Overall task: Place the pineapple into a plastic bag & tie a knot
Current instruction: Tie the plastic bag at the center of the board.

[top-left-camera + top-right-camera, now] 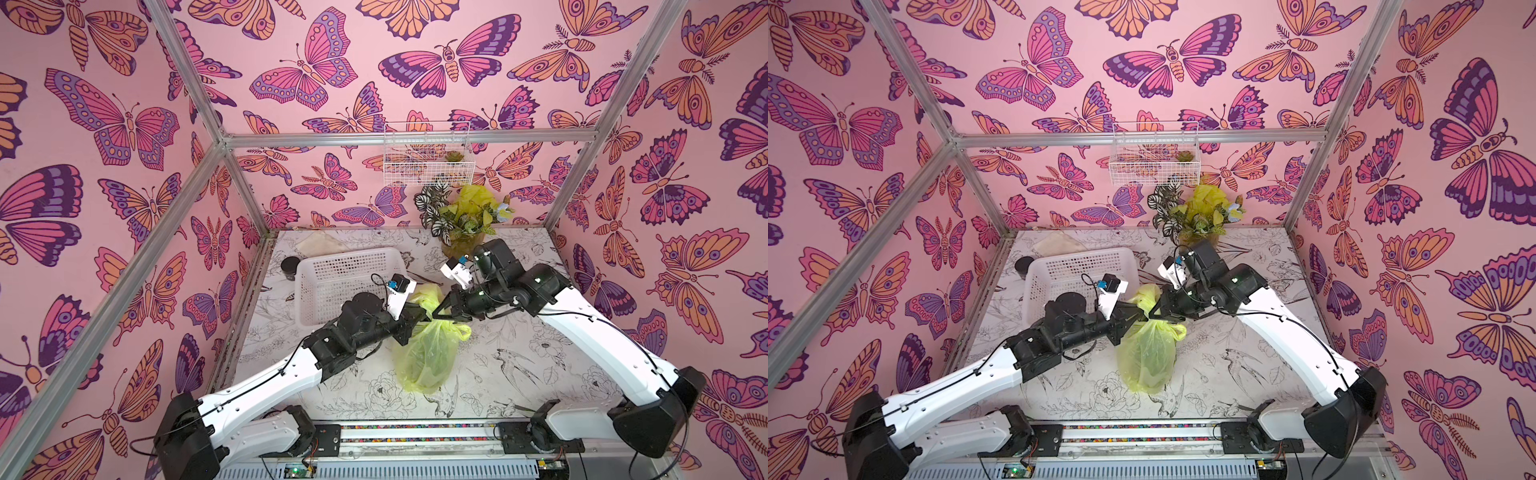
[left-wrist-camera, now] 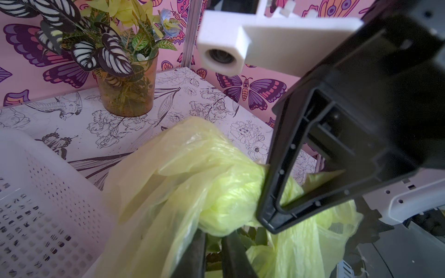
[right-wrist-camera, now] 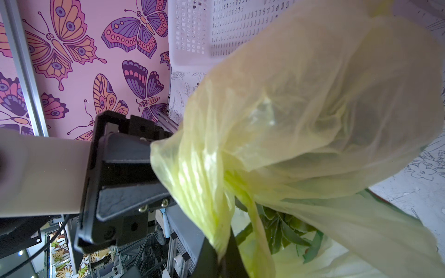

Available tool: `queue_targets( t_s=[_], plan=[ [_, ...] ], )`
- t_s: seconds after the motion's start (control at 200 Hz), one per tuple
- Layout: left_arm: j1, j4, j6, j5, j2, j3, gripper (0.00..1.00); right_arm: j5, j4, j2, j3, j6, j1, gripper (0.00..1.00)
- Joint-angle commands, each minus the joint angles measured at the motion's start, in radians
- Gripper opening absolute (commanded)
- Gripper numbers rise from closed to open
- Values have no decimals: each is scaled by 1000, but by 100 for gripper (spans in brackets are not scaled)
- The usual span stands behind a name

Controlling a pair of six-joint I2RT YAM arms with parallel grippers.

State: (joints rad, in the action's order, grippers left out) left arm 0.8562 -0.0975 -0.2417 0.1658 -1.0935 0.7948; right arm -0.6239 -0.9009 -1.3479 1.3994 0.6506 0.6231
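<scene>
Both grippers meet tip-to-tip at the top of the thin translucent yellow-green plastic bag (image 1: 428, 357). The left gripper (image 1: 429, 317) has its jaws pressed together, tips buried in bag film right at the knot (image 2: 228, 199), a tight bunched twist of the handles. The right gripper (image 3: 220, 255) jaws are closed too, pinching a thin yellow strip of handle just off the knot. Bag body runs from the grippers back twd the arm bases, lying on the flower-print table (image 1: 519, 374). Pineapple (image 3: 284, 228) is inside; I see green crown leaves thru the film under the knot. White perforated plastic basket (image 1: 345, 282) sits just beside the left gripper, on the side away from the right one.
</scene>
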Motion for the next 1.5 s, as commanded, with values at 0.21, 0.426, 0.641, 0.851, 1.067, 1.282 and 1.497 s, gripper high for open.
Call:
queue_targets(
  t_s=[0.21,0.426,0.641,0.851,1.067,1.282,1.497],
  plan=[
    [-6,57,-5,52,48,5,0,50,-15,16,15,-3,-10,0],
    [-6,153,-14,17,98,9,0,91,-97,39,47,-73,-35,38],
    [-6,156,-16,36,71,25,0,109,-327,109,138,-279,-103,58],
    [-8,165,-15,31,87,18,0,78,-393,239,-46,-241,-268,50],
    [-8,170,-17,37,78,27,0,-138,-166,285,-190,-52,-266,54],
    [-8,181,-14,49,66,38,0,-186,-108,262,-236,-35,-260,48],
    [-8,206,-12,47,70,50,0,-227,-41,226,-263,-6,-237,30]
  ],
)
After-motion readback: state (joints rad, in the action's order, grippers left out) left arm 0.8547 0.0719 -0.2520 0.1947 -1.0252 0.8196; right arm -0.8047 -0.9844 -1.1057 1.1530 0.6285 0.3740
